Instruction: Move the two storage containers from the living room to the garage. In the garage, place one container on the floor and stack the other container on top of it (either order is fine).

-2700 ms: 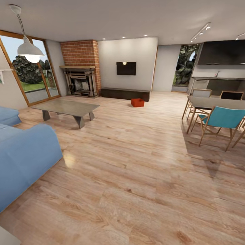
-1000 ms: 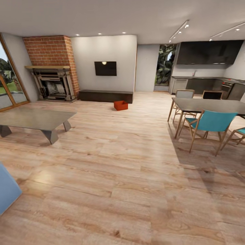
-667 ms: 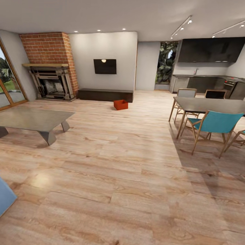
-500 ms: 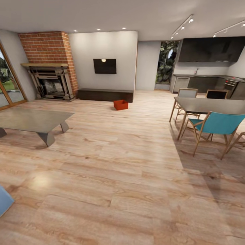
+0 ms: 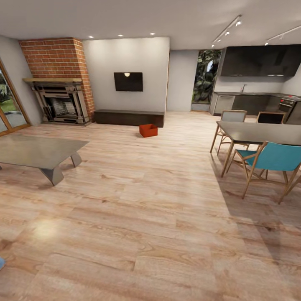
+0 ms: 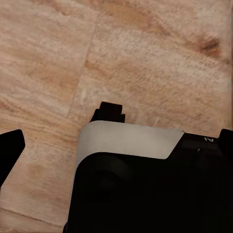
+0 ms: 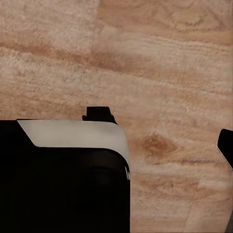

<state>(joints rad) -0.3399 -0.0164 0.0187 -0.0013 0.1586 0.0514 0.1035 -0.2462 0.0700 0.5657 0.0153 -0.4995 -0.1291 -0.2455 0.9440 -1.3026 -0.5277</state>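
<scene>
Orange-red, rectangular and topless, one storage container [image 5: 148, 130] sits on the light wood plank floor [image 5: 159, 217] of the living room, far off at about 12 o'clock in the head view. Only this one can be counted; whether it holds anything cannot be told from this distance. It stands just in front of the right end of the long low dark cabinet [image 5: 128, 117], below and slightly right of the black wall TV [image 5: 128, 81]. At 11 o'clock rises the red brick fireplace [image 5: 58, 83]. At 9 o'clock stands one low grey coffee table [image 5: 35, 152]. At 3 o'clock is one dark dining table [image 5: 261, 132] with chairs around it, the nearest a teal chair with a wooden frame [image 5: 269, 161]. Beyond it, at 1 to 2 o'clock, lies a dark kitchen counter [image 5: 255, 102].

Each wrist view looks down past my black-and-white base onto bare planks. In the left wrist view dark fingertips [image 6: 10, 150] show at opposite edges of the picture, so the left gripper is spread wide with nothing between. In the right wrist view just one dark fingertip [image 7: 226, 144] shows, so I cannot tell how that gripper stands. The container lies well apart from both grippers.
</scene>
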